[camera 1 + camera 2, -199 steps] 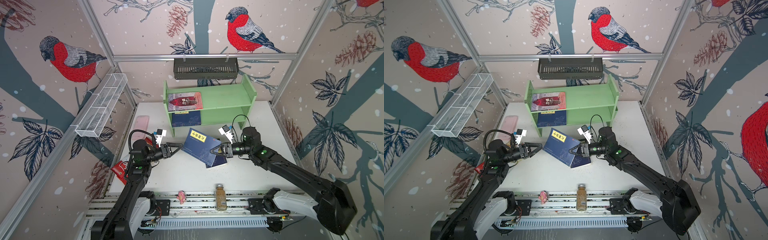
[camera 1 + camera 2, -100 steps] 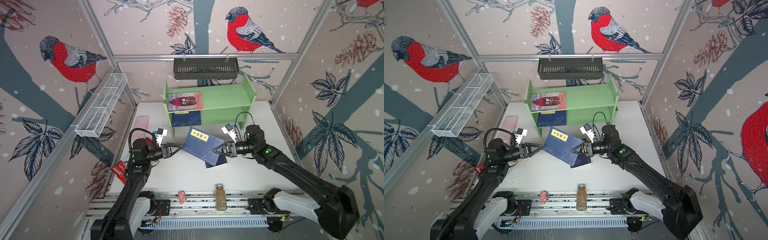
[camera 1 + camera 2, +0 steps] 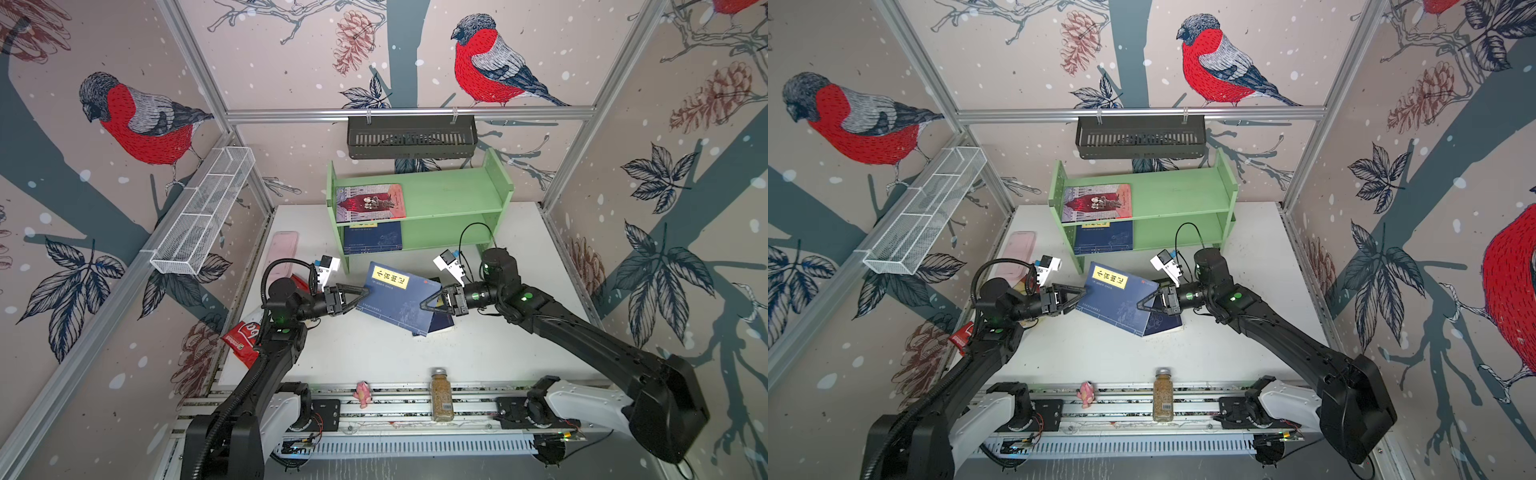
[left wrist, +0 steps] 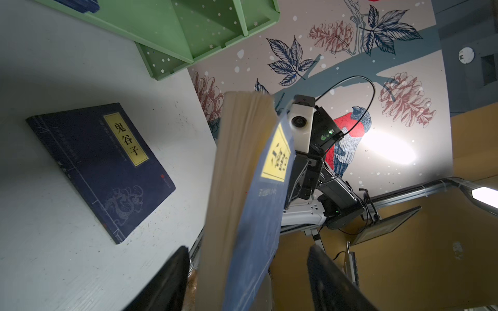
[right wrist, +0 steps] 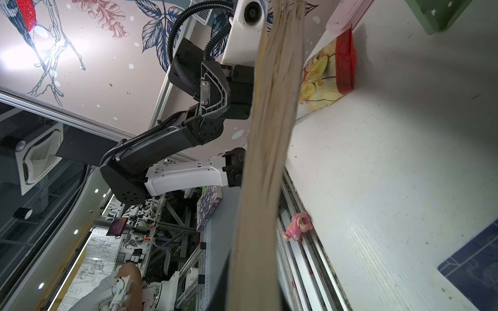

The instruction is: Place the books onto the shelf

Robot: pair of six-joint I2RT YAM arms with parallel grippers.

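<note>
— What stands around the work area?

— A white table (image 3: 374, 357), with the green shelf (image 3: 449, 199) at its back edge. A black slotted basket (image 3: 411, 137) hangs on the rail above the shelf, and a white mesh basket (image 3: 203, 216) is on the left wall. A pink slab (image 3: 282, 249) and a red snack bag (image 3: 243, 338) lie at the table's left edge. A spice jar (image 3: 441, 395) and a small pink toy (image 3: 363, 392) stand on the front rail, well apart from the books.

— What is close to the grippers?

— The shelf's left leg stands just beside the label end of the lifted navy book (image 3: 399, 299).

— And the books themselves?

— The pink-red book (image 3: 370, 203) lies flat at the left end of the top tier. A shelved navy book (image 3: 372, 238) lies flat below it on the lower tier. The lifted navy book has a yellow label and hangs tilted in front of the shelf. The right gripper (image 3: 424, 304) is clamped on its right edge. The left gripper (image 3: 365, 291) has its jaws apart astride the opposite edge, with a gap beside one finger (image 4: 331, 282). Both wrist views show its buff page edges. A flat navy book (image 4: 99, 169) lies on the table beneath, half hidden in both top views.
</note>
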